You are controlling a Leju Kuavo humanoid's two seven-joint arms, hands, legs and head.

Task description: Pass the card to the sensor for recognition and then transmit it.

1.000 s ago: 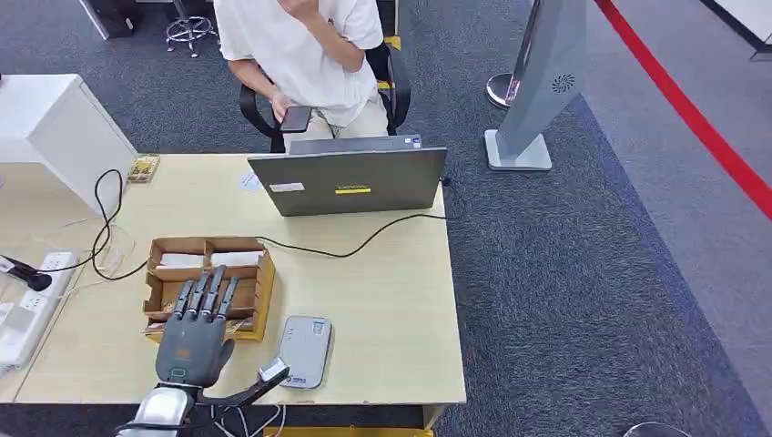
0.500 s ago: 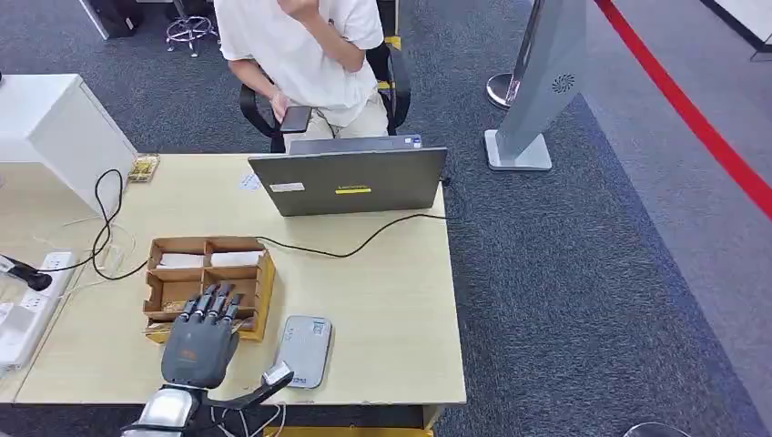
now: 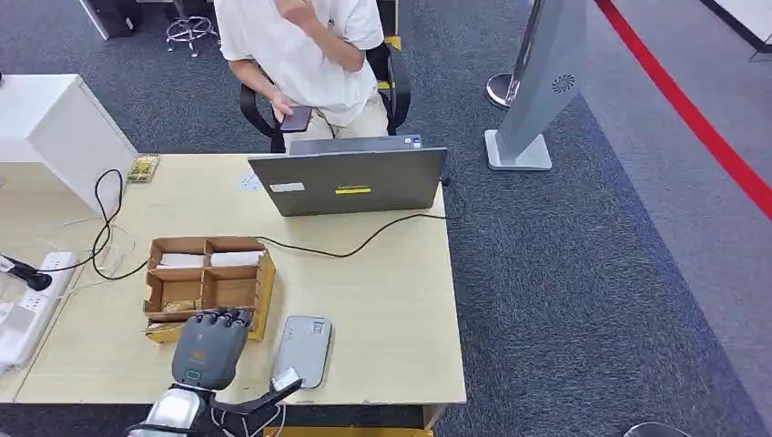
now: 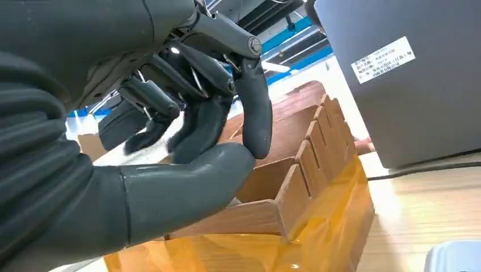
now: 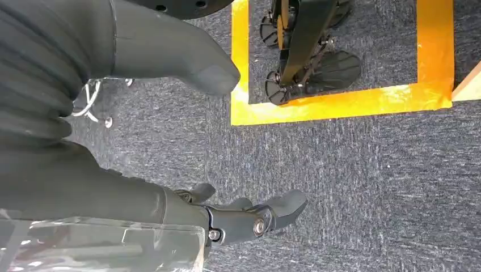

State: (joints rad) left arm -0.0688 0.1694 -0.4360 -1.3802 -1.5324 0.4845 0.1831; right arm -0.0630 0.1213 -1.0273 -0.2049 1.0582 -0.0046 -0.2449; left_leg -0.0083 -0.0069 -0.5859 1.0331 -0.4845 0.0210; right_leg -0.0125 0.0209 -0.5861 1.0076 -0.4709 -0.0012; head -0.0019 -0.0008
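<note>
Change: left hand (image 3: 211,350) has drawn back toward the box's near edge, fingers curling.
Box (image 3: 159,289): cards stored in far compartments (image 3: 235,259).
Left hand: thumb meets a fingertip (image 4: 256,133); card between them not discernible.
Sensor (image 3: 305,350): beside box, within reach.
Right hand (image 5: 249,218): hanging, empty, loosely spread.
</note>
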